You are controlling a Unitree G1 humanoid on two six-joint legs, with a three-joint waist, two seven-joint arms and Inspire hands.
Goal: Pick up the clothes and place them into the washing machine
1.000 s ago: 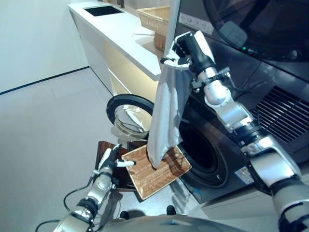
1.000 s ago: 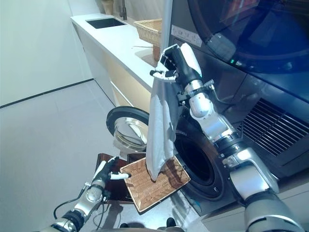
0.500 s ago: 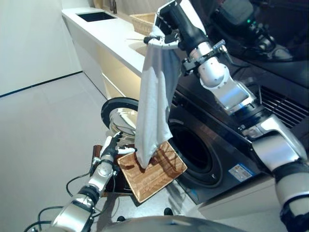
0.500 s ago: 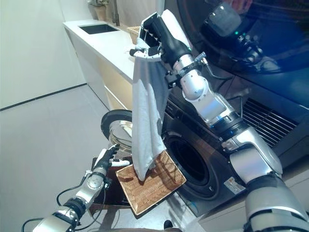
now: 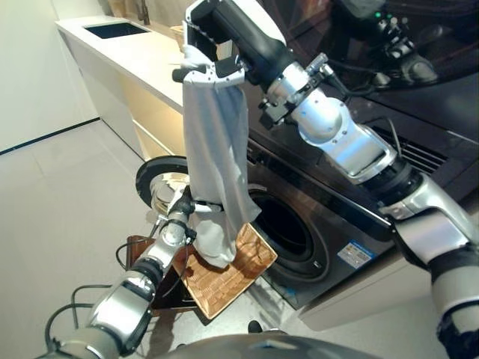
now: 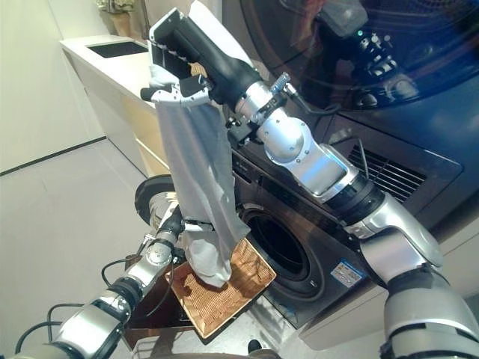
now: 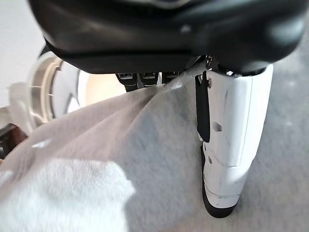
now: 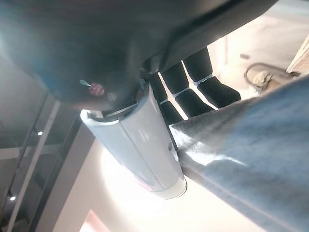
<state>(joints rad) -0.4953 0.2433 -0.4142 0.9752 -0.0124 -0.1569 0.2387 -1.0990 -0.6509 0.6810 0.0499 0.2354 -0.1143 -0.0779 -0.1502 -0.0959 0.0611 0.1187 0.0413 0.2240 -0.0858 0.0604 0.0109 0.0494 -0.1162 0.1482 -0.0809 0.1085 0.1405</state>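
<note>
A long grey cloth [image 5: 215, 149] hangs from my right hand [image 5: 217, 45], which is shut on its top edge high in front of the dark washing machine [image 5: 352, 194]. The right wrist view shows the thumb [image 8: 149, 150] and fingers [image 8: 198, 82] pinching the cloth [image 8: 251, 145]. The bunched lower end dangles just above a wicker basket [image 5: 224, 280] on a dark wooden stand. My left hand [image 5: 182, 217] reaches up to that lower end. In its wrist view the thumb [image 7: 231, 145] lies on the cloth [image 7: 96, 183] and the fingers [image 7: 145, 79] stand open behind a fold. The drum opening [image 5: 288, 224] gapes right of the cloth.
The round washer door [image 5: 157, 191] stands swung open to the left, behind my left arm. A white counter [image 5: 150, 60] with a dark sink [image 5: 108, 30] runs along the back. A dark wooden stand [image 5: 142, 250] sits under the basket. Grey floor [image 5: 60, 187] spreads to the left.
The camera has shifted. My right hand has raised the cloth higher, lifting its end off the basket. My left hand left the basket's rim and reached up to the cloth's lower end.
</note>
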